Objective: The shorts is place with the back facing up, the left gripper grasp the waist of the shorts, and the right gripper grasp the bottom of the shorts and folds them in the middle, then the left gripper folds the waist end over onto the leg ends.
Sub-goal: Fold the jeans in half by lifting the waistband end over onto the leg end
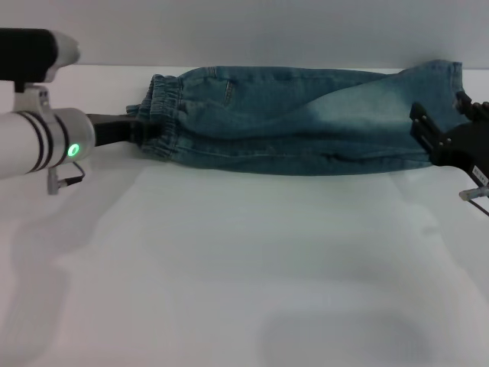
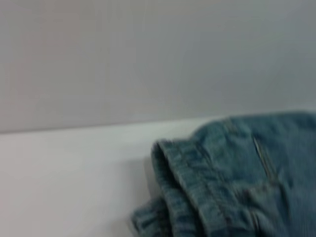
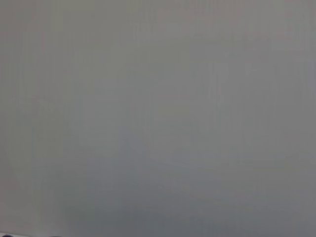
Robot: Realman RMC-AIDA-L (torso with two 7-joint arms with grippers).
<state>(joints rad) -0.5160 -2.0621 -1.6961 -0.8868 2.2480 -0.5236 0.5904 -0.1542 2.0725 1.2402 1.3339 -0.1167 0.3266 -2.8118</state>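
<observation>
White black-banded arm, green light, black claws

Left end effector low, right end effector raised

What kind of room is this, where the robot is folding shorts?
Probably a robot test lab, not a home: a bare white table against a blank grey wall, holding only denim shorts, with the left gripper and right gripper at their ends.
</observation>
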